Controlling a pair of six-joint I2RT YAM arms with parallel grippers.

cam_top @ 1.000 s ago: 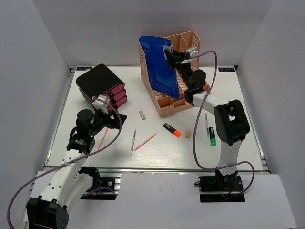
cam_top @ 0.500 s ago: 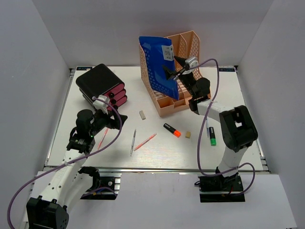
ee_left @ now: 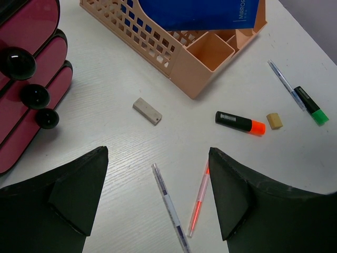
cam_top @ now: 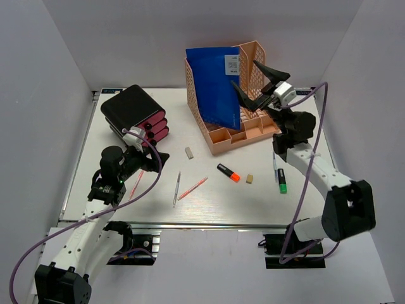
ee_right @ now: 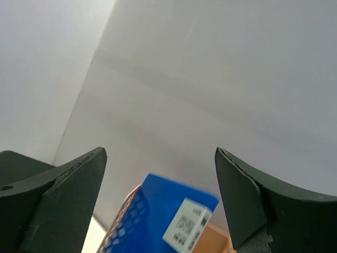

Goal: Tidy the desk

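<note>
White rectangular surface (cam_top: 209,204) littered; right gripper (cam_top: 249,77) fingers wide, empty; left gripper (ee_left: 158,153), wide too, hovers well above the surface, nearly level.

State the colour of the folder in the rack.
Blue folder, white barcode label; clearest in the top external view.

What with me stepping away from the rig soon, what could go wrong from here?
1. The blue folder leans in the peach rack, and the open right pincer is raised close beside it. A careless swing might tip the folder or snag the mesh.
2. The open left pincer hovers over the clear pen and the pink pen, which lie close together. A grab could catch both or flick one across the desk.
</note>
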